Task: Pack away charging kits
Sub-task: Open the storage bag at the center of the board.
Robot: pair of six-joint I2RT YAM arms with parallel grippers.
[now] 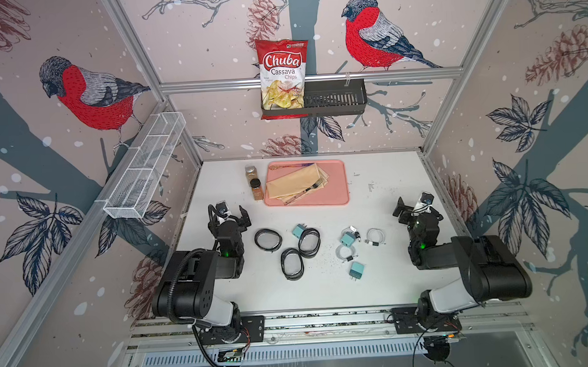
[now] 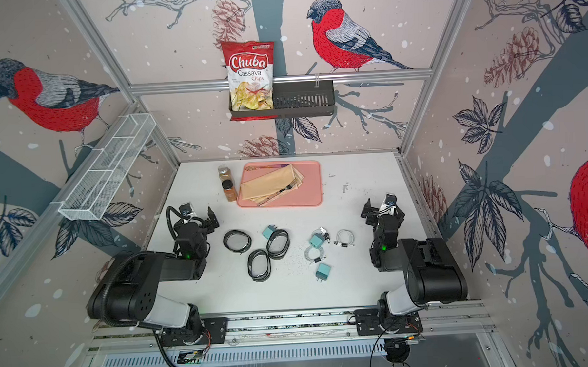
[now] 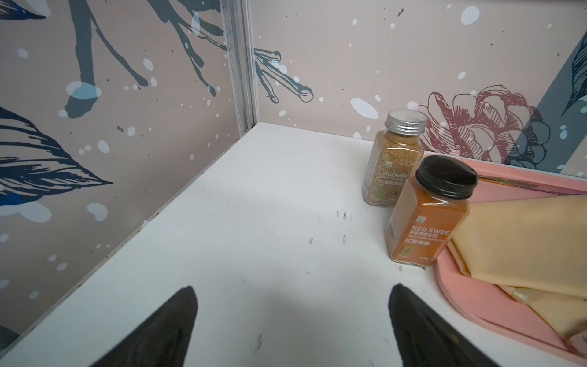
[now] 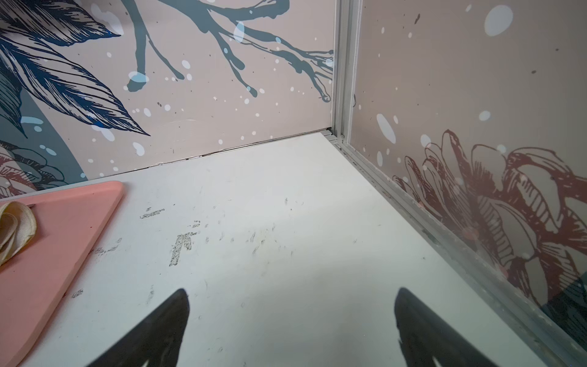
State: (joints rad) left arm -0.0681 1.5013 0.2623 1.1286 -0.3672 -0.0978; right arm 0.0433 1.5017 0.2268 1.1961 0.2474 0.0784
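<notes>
Left wrist view is showing you the left gripper [image 3: 292,287] standing spread wide over the white table [image 3: 241,222], gripping nothing. Two brown spice jars are standing upright just beside the pink tray [image 3: 467,295], along its left edge. The silver-capped jar [image 3: 394,159] is by the tray's far corner and the black-capped jar [image 3: 425,222] is just nearer the robot.

Right wrist view is showing the right gripper [image 4: 292,290] equally spread and empty, over scuffed table to the right of the tray's near corner.

On the tray a folded yellow cloth [image 1: 292,182] is lying with a fork [image 1: 308,190] across it. Beyond the tray a chips bag [image 1: 282,75] is sitting in a black rack [image 1: 336,99] on the wall. A white wire basket [image 1: 145,163] is hanging on the wall to the tray's left.

In both top views the charging kits are lying loose on the robot's side of the tray, well apart from it, between your two arms.

- **Cases:** Three black oval cases with clear lids are lying flat. The left case [image 1: 268,240] is alone, while the right case [image 1: 309,242] and near case [image 1: 292,263] are touching.
- **Adapters:** The far adapter [image 1: 299,230], a teal cube, is touching the right case's far rim. The middle adapter [image 1: 348,238] is sitting against the far cable [image 1: 353,229]. The near adapter [image 1: 356,269] is lying alone, prongs toward the robot.
- **Cables:** The right cable [image 1: 375,237] and near cable [image 1: 345,253], white coils, are lying just beside the middle adapter.

Dark specks are scattered between the near case and the near cable.
</notes>
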